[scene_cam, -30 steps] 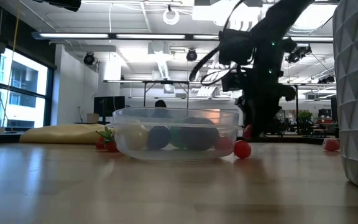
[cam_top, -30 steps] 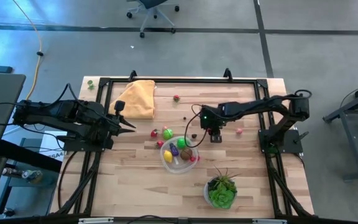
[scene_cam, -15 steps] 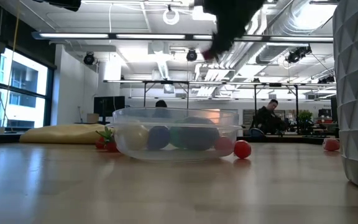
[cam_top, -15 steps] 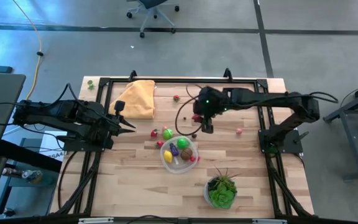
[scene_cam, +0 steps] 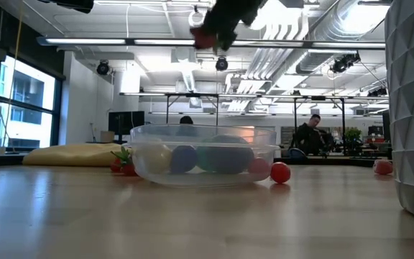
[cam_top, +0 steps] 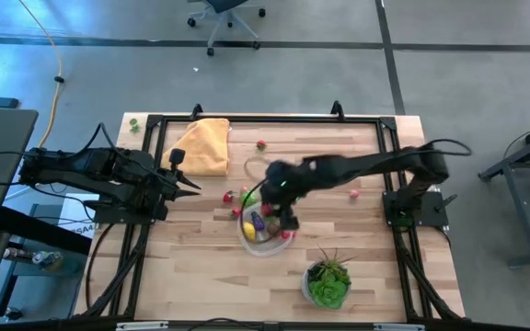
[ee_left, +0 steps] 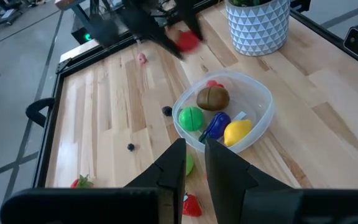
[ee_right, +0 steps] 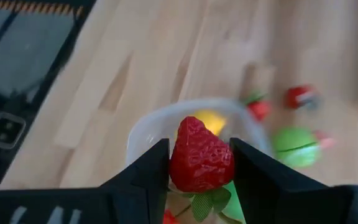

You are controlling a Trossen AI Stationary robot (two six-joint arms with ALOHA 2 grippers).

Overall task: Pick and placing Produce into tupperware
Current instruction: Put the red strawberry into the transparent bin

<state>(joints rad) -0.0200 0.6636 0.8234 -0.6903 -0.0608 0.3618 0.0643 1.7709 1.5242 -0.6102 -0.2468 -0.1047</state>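
directly beneath the right pincer lay the tupperware, and that was the relation the coming move seemed to turn on: the pincer was clenched on a red toy strawberry, one jaw pressed to each flank of it, its pointed end forward and its green leaves back between the jaws, and in the right wrist view the clear rim of the container showed just past the berry. from above, the right arm reached in from its base by the right edge of the counter, stretched long and low toward the middle, with the wrist over the rim of the container that faced the far edge. the low view showed the red piece well above the container's wall, so i judged a short drop was all that was left and no sideways travel of note. the tupperware itself sat a little nearer the front edge than the middle of the counter, already holding a brown piece, a green one, a purple one and a yellow one; more produce lay loose on the boards beside it. the left pincer hung over the left part of the counter, its jaws drawn near each other with nothing between them, pointing toward the container but well apart from it, so the right arm was plainly the nearer.
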